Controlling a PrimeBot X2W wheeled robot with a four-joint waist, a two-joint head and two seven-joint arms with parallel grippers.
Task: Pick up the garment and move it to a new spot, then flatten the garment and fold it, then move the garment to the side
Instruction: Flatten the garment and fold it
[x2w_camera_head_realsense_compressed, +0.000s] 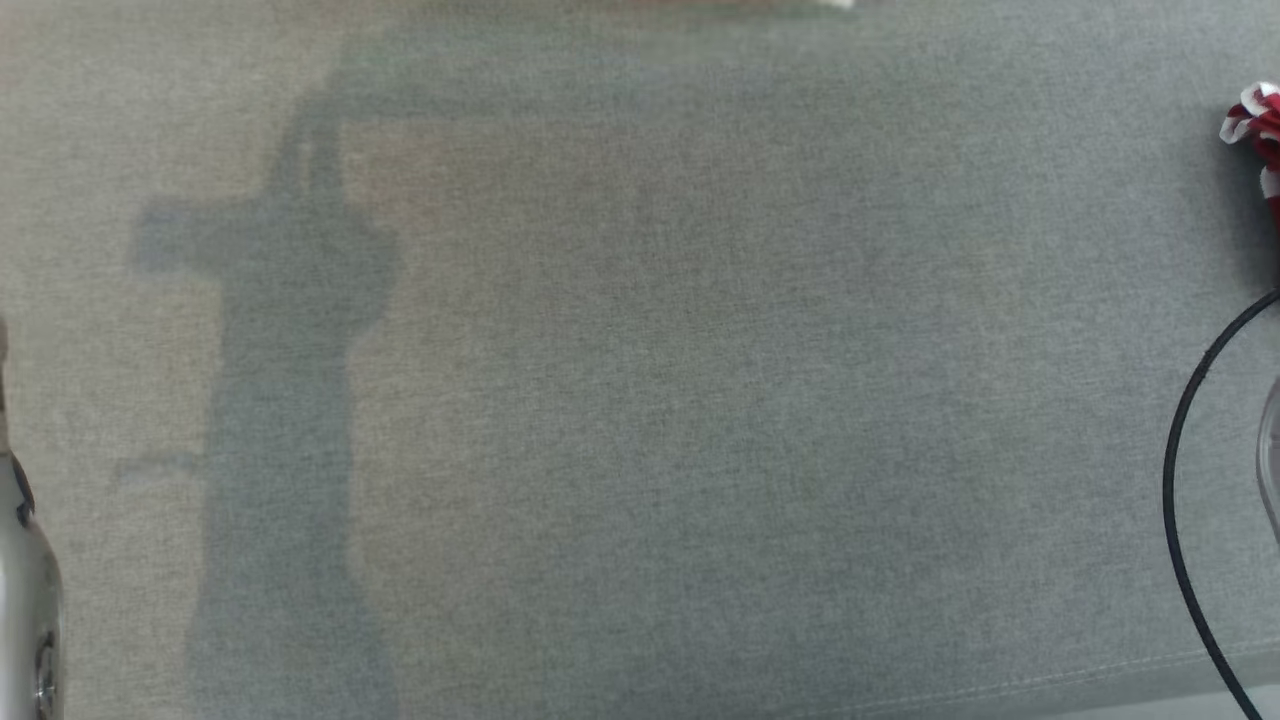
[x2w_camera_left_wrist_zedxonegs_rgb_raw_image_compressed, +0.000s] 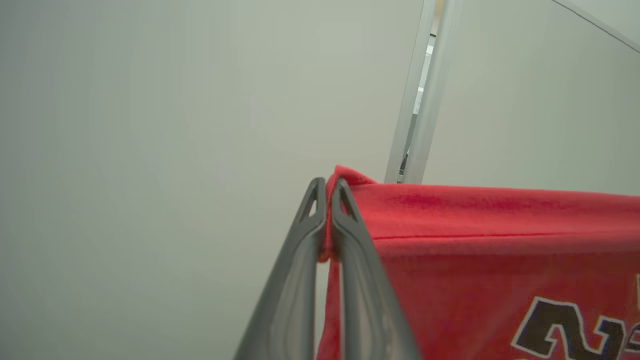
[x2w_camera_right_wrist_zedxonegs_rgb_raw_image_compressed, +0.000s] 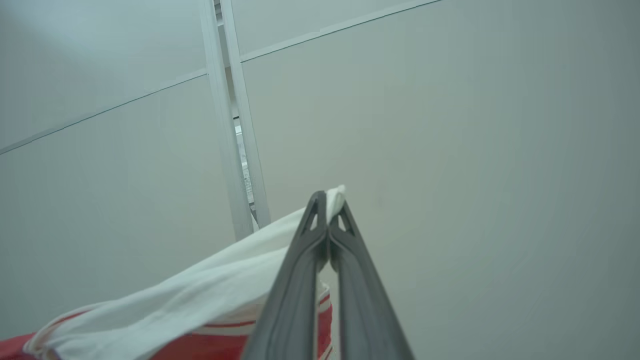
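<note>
The garment (x2w_camera_left_wrist_zedxonegs_rgb_raw_image_compressed: 475, 225) is a soft red knit piece held up off the surface between both grippers, in front of a pale wall (x2w_camera_left_wrist_zedxonegs_rgb_raw_image_compressed: 150, 125). In the left wrist view its folded red edge runs from the centre out to 3 o'clock, with a stitched seam below it and blocky dark lettering (x2w_camera_left_wrist_zedxonegs_rgb_raw_image_compressed: 565, 330) outlined in white at 4 o'clock. The left gripper (x2w_camera_left_wrist_zedxonegs_rgb_raw_image_compressed: 327, 187) is clamped on the red corner, its fingers pressed together with a fold of cloth poking out past the tips. The right gripper (x2w_camera_right_wrist_zedxonegs_rgb_raw_image_compressed: 327, 200) is pinched tight on a white part of the same garment, which sags away toward 8 o'clock above a red-and-white striped band. In the head view a bunched bit of red and white cloth shows at 2 o'clock, a thin black cable (x2w_camera_head_realsense_compressed: 1190, 480) curves at 4 o'clock, and the woven grey surface (x2w_camera_head_realsense_compressed: 640, 400) lies flat below.
</note>
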